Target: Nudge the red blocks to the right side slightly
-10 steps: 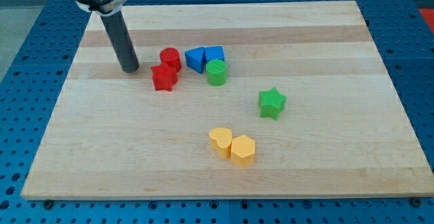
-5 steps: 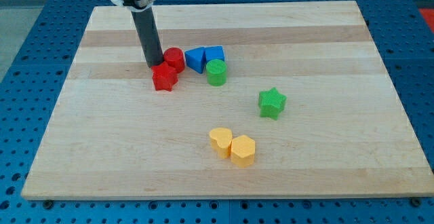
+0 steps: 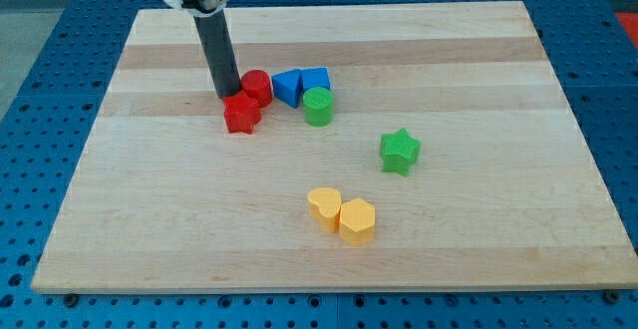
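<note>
Against the view's-left side of the red cylinder (image 3: 255, 86) and red star (image 3: 241, 114) sits my tip (image 3: 228, 95) (no jaws exist), placed for pushing rightward.

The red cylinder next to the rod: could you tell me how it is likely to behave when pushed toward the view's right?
The red cylinder stands upright and squat, so it will probably slide rather than tip or roll. My tip sits at its left, so the push would likely go right. It seems to touch the red star and sits near a blue block, so it may bump them.
</note>
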You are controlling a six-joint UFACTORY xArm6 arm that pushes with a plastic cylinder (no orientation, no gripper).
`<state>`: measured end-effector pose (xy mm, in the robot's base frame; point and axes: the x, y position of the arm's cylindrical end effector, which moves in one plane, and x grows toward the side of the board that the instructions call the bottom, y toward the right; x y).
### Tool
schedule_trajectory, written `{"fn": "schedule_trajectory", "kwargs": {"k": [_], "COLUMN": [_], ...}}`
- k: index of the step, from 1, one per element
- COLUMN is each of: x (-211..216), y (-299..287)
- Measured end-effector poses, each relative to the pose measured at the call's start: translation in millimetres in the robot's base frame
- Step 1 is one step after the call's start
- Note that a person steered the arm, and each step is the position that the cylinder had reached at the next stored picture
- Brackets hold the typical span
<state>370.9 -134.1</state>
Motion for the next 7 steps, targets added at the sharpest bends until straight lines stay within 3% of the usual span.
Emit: {"fn": "schedule_trajectory", "kwargs": {"k": [5, 7], "x": [-13, -37], "y": [6, -38]}}
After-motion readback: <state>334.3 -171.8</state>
